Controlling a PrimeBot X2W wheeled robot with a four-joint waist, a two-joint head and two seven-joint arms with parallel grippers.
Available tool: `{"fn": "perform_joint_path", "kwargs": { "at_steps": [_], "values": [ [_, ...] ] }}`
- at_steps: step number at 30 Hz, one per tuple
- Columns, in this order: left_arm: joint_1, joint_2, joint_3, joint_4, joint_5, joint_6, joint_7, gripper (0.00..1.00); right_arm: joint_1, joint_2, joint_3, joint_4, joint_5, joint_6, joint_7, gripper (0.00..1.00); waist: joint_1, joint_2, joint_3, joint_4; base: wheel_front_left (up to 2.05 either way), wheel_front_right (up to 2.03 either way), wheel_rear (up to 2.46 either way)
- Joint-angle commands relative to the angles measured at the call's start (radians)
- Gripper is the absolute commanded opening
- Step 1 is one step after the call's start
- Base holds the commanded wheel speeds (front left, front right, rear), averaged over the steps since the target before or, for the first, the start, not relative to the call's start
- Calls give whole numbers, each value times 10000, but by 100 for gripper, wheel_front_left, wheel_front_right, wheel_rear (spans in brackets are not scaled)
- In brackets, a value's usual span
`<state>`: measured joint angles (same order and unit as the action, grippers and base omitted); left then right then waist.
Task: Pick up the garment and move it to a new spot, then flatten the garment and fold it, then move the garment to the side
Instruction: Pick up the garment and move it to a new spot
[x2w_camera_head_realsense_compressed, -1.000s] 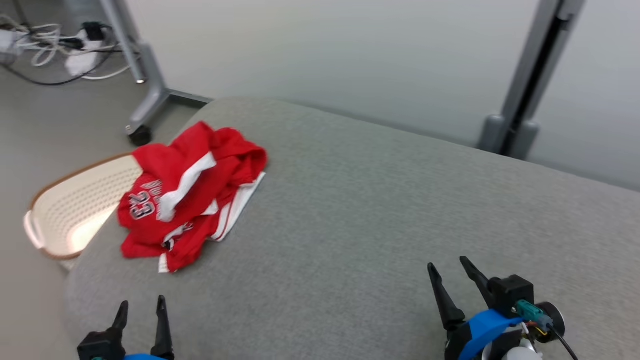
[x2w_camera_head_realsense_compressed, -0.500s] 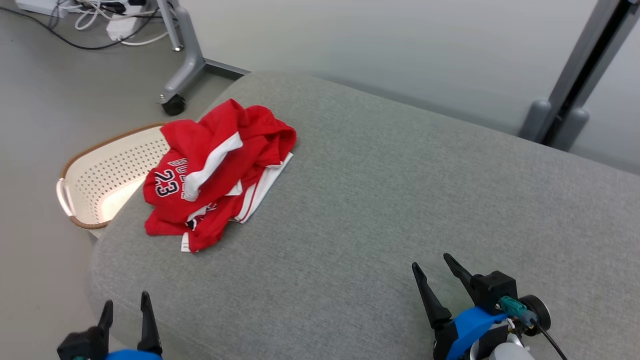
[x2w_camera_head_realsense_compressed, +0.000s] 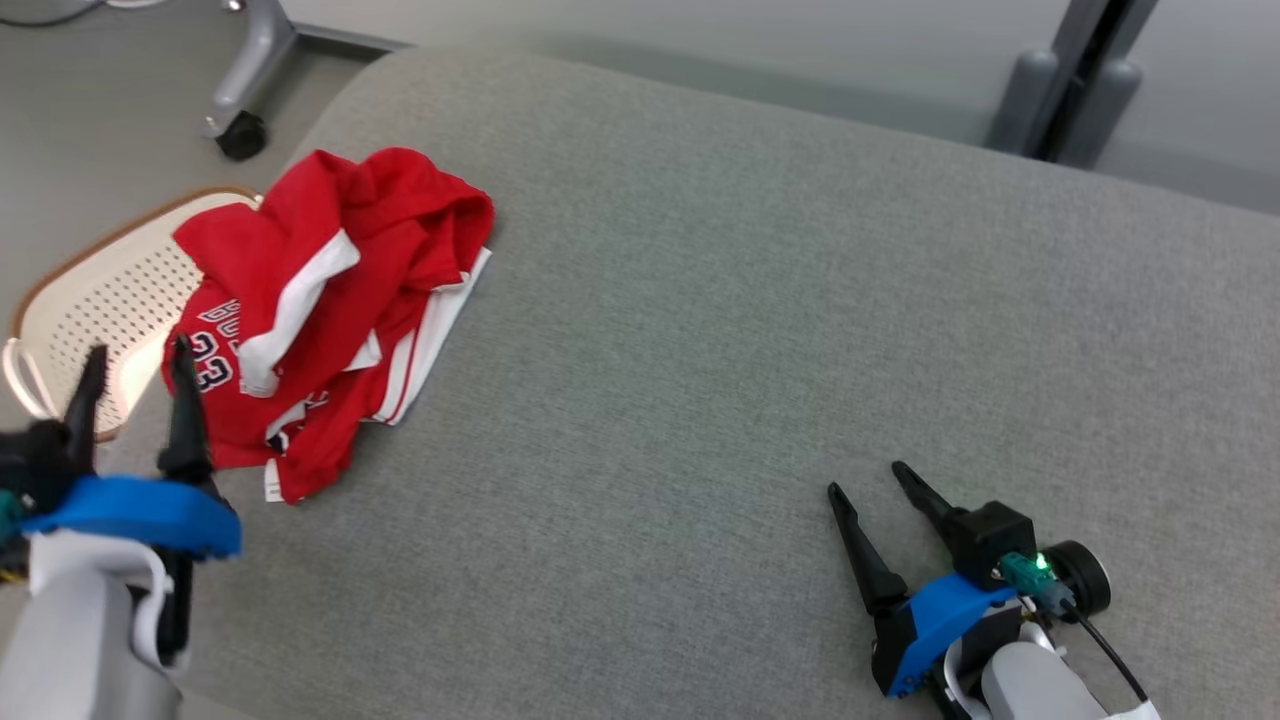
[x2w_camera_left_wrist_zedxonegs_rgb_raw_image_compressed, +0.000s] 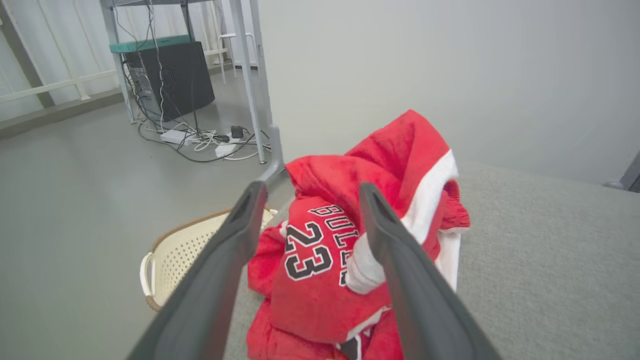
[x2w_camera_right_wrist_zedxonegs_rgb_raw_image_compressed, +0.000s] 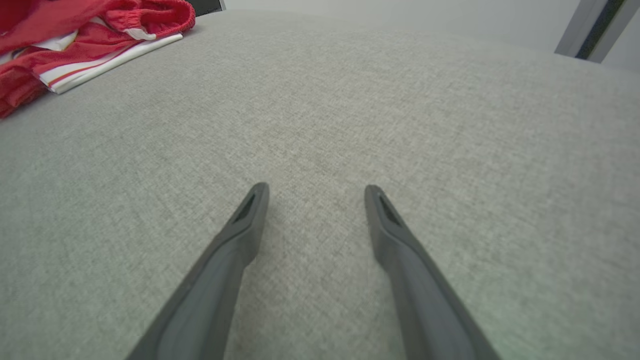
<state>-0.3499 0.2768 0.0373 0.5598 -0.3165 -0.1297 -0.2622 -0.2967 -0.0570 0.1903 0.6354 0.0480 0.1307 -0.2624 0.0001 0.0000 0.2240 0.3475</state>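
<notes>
Farthest left, the cream perforated basket (x2w_camera_head_realsense_compressed: 80, 300) sits just beyond the tips of my left pincer (x2w_camera_head_realsense_compressed: 137, 347) and to its outer side. The pincer's fingers are spread wide with nothing between them. That pincer is what has changed. A second ago it sat low and well short of the cloth, and now it has come forward until its inner finger overlaps the near left edge of the garment (x2w_camera_head_realsense_compressed: 330, 270) in the head view. The head camera has swung as well, so part of that shift is only the view, but the gap to the cloth has really closed. In the left wrist view the crumpled red jersey, with its number 23, lies straight ahead between the fingers. I cannot tell whether they touch it yet. The jersey is bunched at the left end of the grey cushion (x2w_camera_head_realsense_compressed: 720, 330), ahead of the left pincer and well apart from the right pincer (x2w_camera_head_realsense_compressed: 865, 476). The right pincer sits low over bare cushion, fingers spread and empty. I judge the first reach is under way with nothing gripped. Next I need to come down onto a fold and close.
</notes>
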Motion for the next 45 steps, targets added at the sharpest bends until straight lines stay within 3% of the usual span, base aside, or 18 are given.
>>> {"fn": "perform_joint_path", "kwargs": {
  "at_steps": [1, 6, 13, 20, 25, 26, 27, 31, 36, 45],
  "values": [
    [-408, 321, -225, 66, -168, -14, -41, 100, -183, -61, -6, -4, -29, 1, -35, 100, -1, 0, 153, -71, 0, 0, 0],
    [-1652, 1329, -1585, 477, -1063, -15, -34, 100, -361, -100, 1, 49, -157, -5, -4, 100, -1, 0, 634, -385, 0, 0, 0],
    [-3199, 2323, -3868, 1170, -3181, -16, 284, 100, -611, -220, -94, 217, -262, -11, 26, 100, -1, 0, 1158, -783, 0, 0, 0],
    [-3798, 2805, -5315, 1961, -5381, -17, 1419, 100, -791, -263, -99, 393, -304, -22, 60, 100, -1, 0, 1531, -1241, 0, 0, 0],
    [-3734, 2736, -5809, 2910, -6272, -17, 1910, 100, -861, -267, -148, 553, -327, -31, 73, 100, -1, 0, 1723, -1491, 0, 0, 0],
    [-3733, 2704, -5954, 3006, -6346, -17, 1956, 73, -851, -261, -165, 574, -335, -38, 76, 100, -1, 0, 1738, -1513, 0, 0, 0],
    [-3749, 2703, -5997, 3150, -6480, -17, 1914, 0, -837, -256, -191, 591, -335, -39, 90, 100, -1, 0, 1750, -1527, 0, 0, 0],
    [-3792, 2647, -6274, 3591, -6790, -17, 1879, 0, -743, -257, -207, 667, -314, -50, 95, 100, -1, 0, 1663, -1538, 0, 0, 0],
    [-4167, 2856, -6517, 3430, -6802, -17, 853, 0, -581, -175, -170, 580, -182, -42, 55, 100, -1, 0, 1197, -1517, 0, 0, 0],
    [-4955, 3218, -7008, 1632, -6310, -17, -13, 0, -203, 20, 78, 269, 322, -3, -14, 100, -1, 0, -166, -1821, 0, 0, 0]
  ]
}}
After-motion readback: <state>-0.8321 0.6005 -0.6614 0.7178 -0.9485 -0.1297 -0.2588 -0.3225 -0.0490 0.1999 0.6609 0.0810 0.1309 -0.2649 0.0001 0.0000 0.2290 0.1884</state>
